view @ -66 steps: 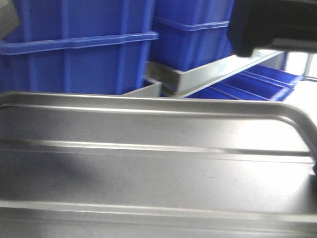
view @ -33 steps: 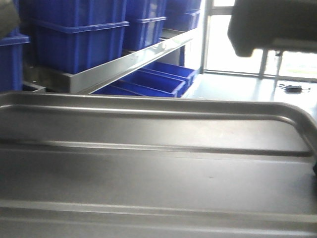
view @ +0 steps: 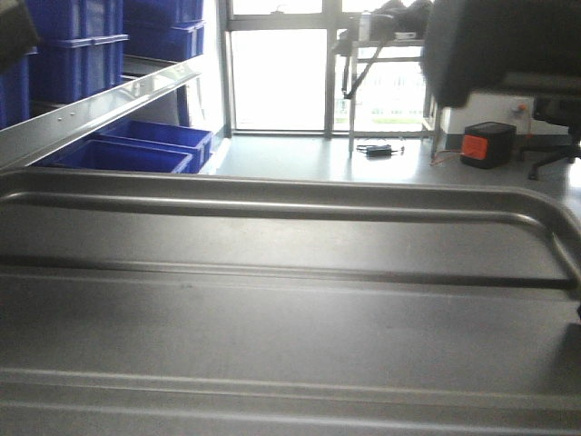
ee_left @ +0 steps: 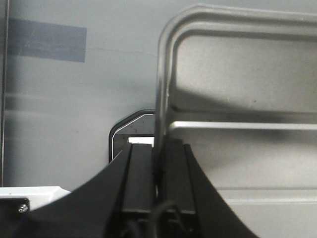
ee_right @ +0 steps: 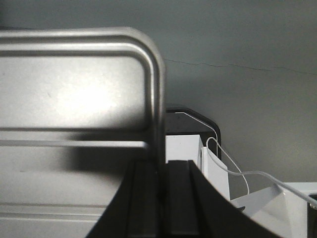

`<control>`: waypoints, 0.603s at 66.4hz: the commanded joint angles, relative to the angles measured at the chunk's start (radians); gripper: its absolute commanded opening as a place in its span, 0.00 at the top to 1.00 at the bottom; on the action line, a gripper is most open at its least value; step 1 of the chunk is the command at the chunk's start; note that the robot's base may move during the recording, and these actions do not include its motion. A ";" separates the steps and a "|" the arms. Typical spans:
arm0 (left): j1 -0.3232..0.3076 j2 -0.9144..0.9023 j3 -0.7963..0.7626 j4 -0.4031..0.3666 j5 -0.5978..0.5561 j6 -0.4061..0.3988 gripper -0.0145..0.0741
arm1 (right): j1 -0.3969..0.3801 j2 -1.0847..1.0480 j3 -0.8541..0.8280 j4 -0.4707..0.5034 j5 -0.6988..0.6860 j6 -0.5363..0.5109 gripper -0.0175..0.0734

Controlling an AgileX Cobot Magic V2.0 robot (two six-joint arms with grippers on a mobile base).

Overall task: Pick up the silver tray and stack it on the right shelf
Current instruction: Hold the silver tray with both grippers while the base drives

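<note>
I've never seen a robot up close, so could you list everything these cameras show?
silver tray: one, shiny steel, filling the front view's lower half.
blue bins: several, blue, far left, above and below the rack rail.
rack rail: one, brushed steel, upper left.
box: one, orange and black, on the floor, right.
window: one, bright, straight ahead.
left gripper: one, black, shut on the tray's rim.
right gripper: one, black, shut on the opposite rim.

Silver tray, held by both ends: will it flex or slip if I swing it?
Probably stiff: the silver tray spans level between left gripper and right gripper without visible sag, and its ridges should resist bending. Possibly slippery: each pinches only the thin polished rim, so a jolt might shift it.
</note>
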 commanded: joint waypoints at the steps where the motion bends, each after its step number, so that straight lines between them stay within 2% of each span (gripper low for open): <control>1: -0.007 -0.022 -0.022 0.023 0.112 0.005 0.93 | 0.002 -0.023 -0.025 -0.038 -0.008 -0.002 0.74; 40: -0.007 -0.022 -0.022 0.023 0.112 0.005 0.93 | 0.002 -0.023 -0.025 -0.038 -0.008 -0.002 0.74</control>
